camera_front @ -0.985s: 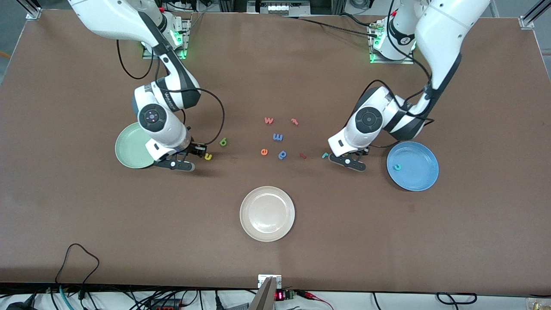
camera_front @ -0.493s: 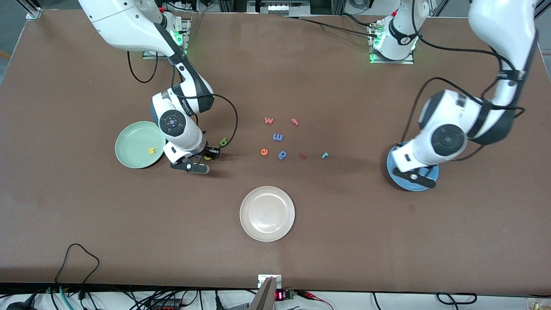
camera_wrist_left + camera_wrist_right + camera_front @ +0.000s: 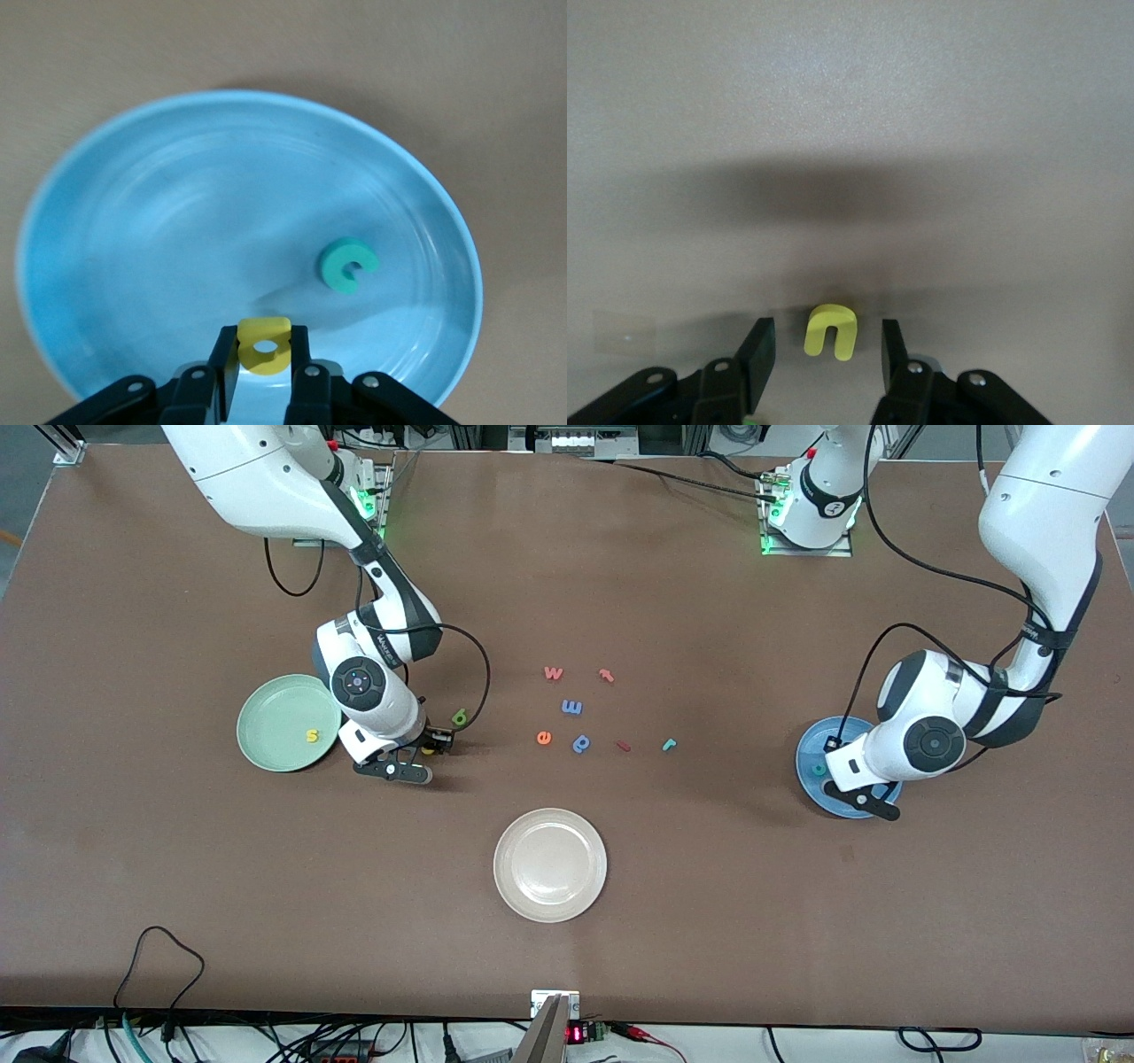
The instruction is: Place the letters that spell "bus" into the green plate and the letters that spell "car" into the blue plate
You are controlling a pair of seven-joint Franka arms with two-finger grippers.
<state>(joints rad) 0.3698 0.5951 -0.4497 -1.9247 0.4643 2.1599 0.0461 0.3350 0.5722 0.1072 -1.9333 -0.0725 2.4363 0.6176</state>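
Note:
Over the blue plate [image 3: 877,797] [image 3: 159,204] hangs my left gripper [image 3: 264,359], shut on the yellow "a" [image 3: 264,345]. A teal "c" [image 3: 820,769] [image 3: 348,265] lies in that plate. The teal "r" [image 3: 669,744] rests on the table toward the middle. My right gripper [image 3: 827,350] is open and low at the table, one finger on each side of the yellow "u" [image 3: 831,331] [image 3: 428,750]. The green "b" [image 3: 460,716] lies just beside it. The green plate [image 3: 270,722] holds the yellow "s" [image 3: 311,735].
Mid-table lie a salmon "w" [image 3: 553,673], salmon "t" [image 3: 606,675], blue "m" [image 3: 572,707], orange "e" [image 3: 544,737], blue "p" [image 3: 581,743] and a small red bar [image 3: 623,746]. A cream-white plate [image 3: 549,864] sits nearer the front camera.
The left arm swung from beside the "r" to over the blue plate with the "a", then sank lower. The right arm moved off the green plate to the "u", uncovering the "s".

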